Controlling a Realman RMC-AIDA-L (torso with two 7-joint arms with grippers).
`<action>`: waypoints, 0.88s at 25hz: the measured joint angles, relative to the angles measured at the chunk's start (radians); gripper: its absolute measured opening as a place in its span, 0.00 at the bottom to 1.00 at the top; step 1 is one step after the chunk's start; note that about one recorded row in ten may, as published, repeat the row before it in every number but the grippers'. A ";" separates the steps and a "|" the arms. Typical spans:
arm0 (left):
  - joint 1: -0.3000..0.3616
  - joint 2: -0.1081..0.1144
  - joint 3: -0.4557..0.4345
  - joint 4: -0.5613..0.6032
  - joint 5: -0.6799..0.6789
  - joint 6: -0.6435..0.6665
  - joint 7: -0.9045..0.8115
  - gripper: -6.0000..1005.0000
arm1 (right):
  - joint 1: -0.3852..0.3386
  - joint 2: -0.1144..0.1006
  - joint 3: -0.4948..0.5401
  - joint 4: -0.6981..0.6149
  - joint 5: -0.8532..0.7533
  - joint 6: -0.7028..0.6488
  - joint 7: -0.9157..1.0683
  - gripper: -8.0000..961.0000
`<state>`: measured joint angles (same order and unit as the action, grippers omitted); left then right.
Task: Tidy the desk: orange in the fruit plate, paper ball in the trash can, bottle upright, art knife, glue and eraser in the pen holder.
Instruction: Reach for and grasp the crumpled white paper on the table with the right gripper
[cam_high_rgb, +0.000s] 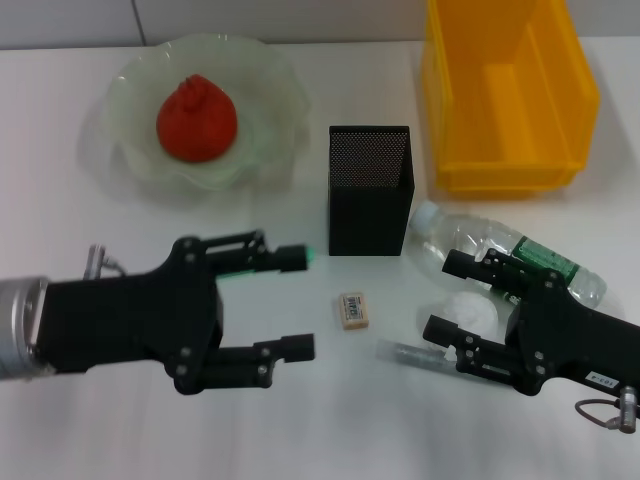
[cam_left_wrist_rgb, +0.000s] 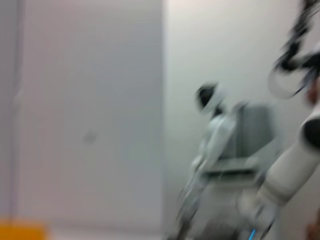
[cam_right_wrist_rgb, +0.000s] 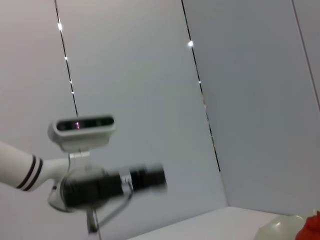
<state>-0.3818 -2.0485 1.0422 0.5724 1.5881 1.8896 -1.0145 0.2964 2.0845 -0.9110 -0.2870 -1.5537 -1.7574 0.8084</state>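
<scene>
The left gripper (cam_high_rgb: 303, 302) hangs wide open and empty beside the eraser (cam_high_rgb: 354, 308). The right gripper (cam_high_rgb: 440, 295) gapes open around the paper ball (cam_high_rgb: 472, 310), not closed on it.

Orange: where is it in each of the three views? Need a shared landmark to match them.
Head view: orange sits in the fruit plate, upper left of the picture, behind the open left hand.
Left wrist view: not in it.
Right wrist view: a red sliver at the bottom right corner, probably the orange.
Shared landmark: the fruit plate, its pale rim beside that sliver.
</scene>
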 joint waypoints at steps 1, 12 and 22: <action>0.000 0.000 0.000 0.000 0.000 0.000 0.000 0.75 | 0.000 0.000 0.000 0.000 0.000 0.000 0.000 0.79; 0.055 0.007 -0.005 -0.042 0.086 -0.182 0.025 0.72 | -0.019 -0.012 0.064 -0.187 -0.025 -0.043 0.239 0.79; 0.063 0.007 -0.027 -0.045 0.088 -0.195 0.032 0.72 | 0.114 -0.071 0.146 -1.131 -0.416 -0.214 1.326 0.78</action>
<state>-0.3184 -2.0414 1.0150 0.5273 1.6764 1.6950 -0.9829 0.4108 2.0134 -0.7654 -1.4179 -1.9700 -1.9710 2.1347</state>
